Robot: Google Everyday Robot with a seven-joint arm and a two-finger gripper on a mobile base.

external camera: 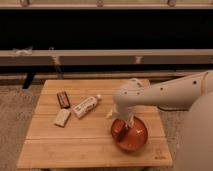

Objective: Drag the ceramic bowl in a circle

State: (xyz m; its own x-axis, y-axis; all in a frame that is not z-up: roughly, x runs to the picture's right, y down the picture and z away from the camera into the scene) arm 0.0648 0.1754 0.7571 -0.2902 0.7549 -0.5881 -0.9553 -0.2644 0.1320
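Observation:
The ceramic bowl (131,135) is a round glossy reddish-brown bowl with a darker rim. It sits on the wooden table (80,140) near the front right. My white arm reaches in from the right and bends down over the bowl. My gripper (123,126) points down over the inside of the bowl, near its middle.
A small white bottle (85,106) lies near the table's middle. A dark snack bar (63,98) and a pale packet (62,117) lie to its left. A dark bench and rails run behind the table. Carpet surrounds it.

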